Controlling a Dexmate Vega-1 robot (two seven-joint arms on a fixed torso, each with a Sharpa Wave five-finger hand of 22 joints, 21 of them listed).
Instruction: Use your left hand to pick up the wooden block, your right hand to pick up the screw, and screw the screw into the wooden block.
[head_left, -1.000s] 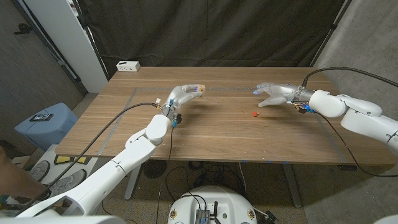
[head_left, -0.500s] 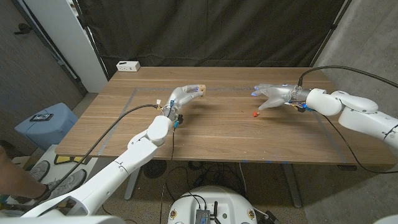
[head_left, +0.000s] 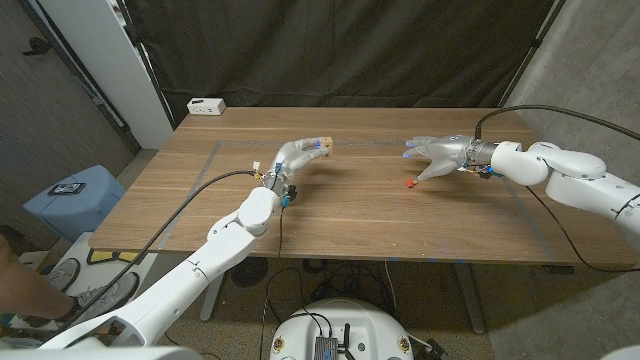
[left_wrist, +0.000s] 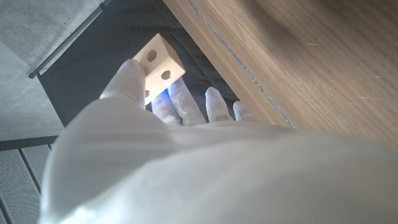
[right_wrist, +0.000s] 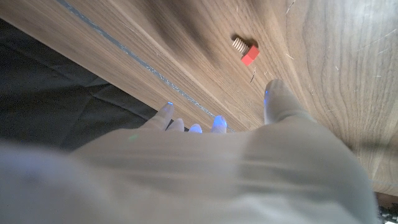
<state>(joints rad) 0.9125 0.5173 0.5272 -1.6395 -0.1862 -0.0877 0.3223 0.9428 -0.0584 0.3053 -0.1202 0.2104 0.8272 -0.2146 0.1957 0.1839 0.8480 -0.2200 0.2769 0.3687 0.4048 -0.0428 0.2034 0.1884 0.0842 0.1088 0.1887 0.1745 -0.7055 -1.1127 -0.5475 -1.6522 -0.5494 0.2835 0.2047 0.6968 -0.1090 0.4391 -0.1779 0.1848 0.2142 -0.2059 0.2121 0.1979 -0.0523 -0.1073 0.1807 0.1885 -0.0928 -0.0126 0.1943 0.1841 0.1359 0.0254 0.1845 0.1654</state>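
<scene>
The right hand (head_left: 435, 156) is edging nearer the red-headed screw (head_left: 410, 184) on the worktop (head_left: 330, 215), fingers spread and empty, and should descend thumb-side over it, while the left hand (head_left: 292, 156) is holding the wooden block (head_left: 322, 143) aloft.

Even light, blurred wrist foregrounds

Head view: set high, looking down over the whole wooden table (head_left: 340, 215) toward the dark curtain (head_left: 340, 50). Left wrist view: close behind the left hand (left_wrist: 186, 168), turned upside down, facing the wooden block (left_wrist: 160, 65) and far table edge. Right wrist view: close behind the right hand (right_wrist: 205, 174), facing the screw (right_wrist: 245, 50). Shared: tabletop, curtain.
</scene>
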